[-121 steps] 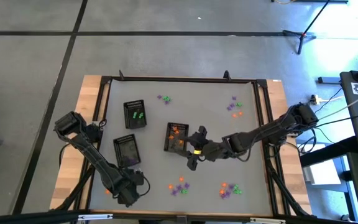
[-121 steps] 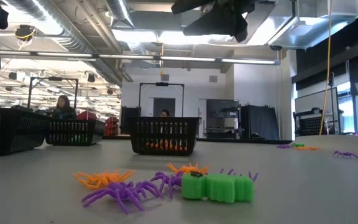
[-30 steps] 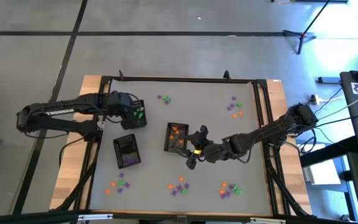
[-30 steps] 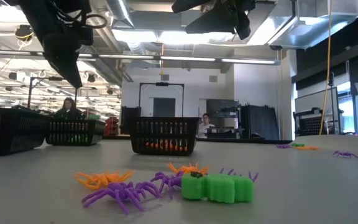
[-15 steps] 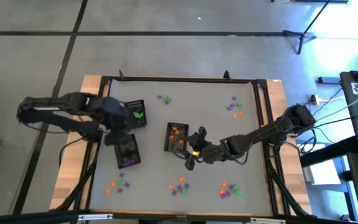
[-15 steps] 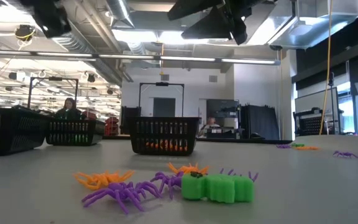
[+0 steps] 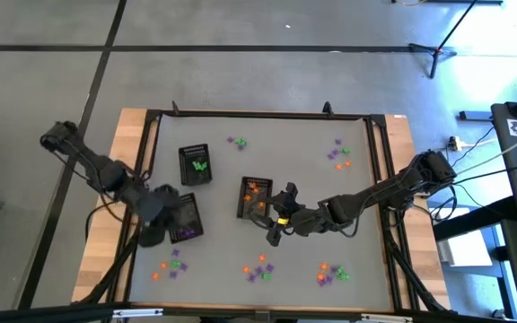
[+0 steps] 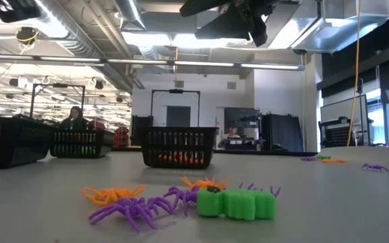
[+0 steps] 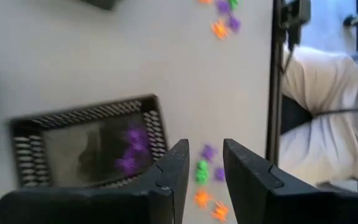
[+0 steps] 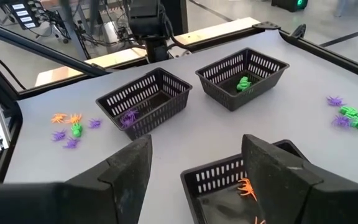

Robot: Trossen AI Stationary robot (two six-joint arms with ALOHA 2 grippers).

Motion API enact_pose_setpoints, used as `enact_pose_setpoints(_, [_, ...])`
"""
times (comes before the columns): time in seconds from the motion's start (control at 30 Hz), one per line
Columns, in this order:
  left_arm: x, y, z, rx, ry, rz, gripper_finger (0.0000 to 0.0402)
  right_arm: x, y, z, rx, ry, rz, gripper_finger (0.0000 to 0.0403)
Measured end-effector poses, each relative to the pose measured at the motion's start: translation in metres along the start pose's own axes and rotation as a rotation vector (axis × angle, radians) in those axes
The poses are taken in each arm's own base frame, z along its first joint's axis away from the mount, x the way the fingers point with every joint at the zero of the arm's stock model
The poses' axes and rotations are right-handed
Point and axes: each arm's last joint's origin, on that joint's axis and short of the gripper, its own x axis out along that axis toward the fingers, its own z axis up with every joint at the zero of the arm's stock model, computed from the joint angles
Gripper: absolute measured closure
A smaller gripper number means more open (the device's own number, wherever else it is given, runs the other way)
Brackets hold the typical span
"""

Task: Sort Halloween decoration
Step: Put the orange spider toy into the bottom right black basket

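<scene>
My left pincer (image 9: 201,163), half-parted and empty, could clip the black mesh tray (image 9: 86,148) descending toward tiny plastic spiders (image 9: 202,172).

I see open mat (image 7: 276,148) across the top middle of the high view, passable between the upper trinket clusters (image 7: 237,142) and (image 7: 338,152). Left-centre is tight: three black trays (image 7: 195,165), (image 7: 185,218), (image 7: 255,198) crowd there. The left gripper (image 7: 153,235) sits at the lower-left tray's corner, its arm blocking the left edge. The right gripper (image 7: 278,217) hangs just beside the centre tray, its arm barring the right-centre. Bottom strip is dotted with trinket piles (image 7: 258,267), (image 7: 330,274), (image 7: 170,266), gaps between.
</scene>
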Motion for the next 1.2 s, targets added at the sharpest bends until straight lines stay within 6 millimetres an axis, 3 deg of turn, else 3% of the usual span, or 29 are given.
enact_pose_setpoints(0.17, [0.023,-0.025,-0.014,0.008,0.128,-0.017,0.0311,0.000,0.000,0.000,0.000,0.001,0.000,0.0157])
enact_pose_setpoints(0.57, [0.087,-0.079,-0.073,-0.025,0.390,0.105,0.0311,0.000,0.000,0.000,-0.001,0.001,-0.001,0.0157])
enact_pose_setpoints(0.93, [0.146,-0.092,-0.115,0.060,0.491,0.260,0.0311,0.000,0.000,0.000,0.000,0.001,-0.001,0.0157])
enact_pose_setpoints(1.2, [0.158,-0.092,-0.120,0.070,0.471,0.288,0.0311,0.000,0.000,0.000,0.001,0.001,-0.001,0.0157])
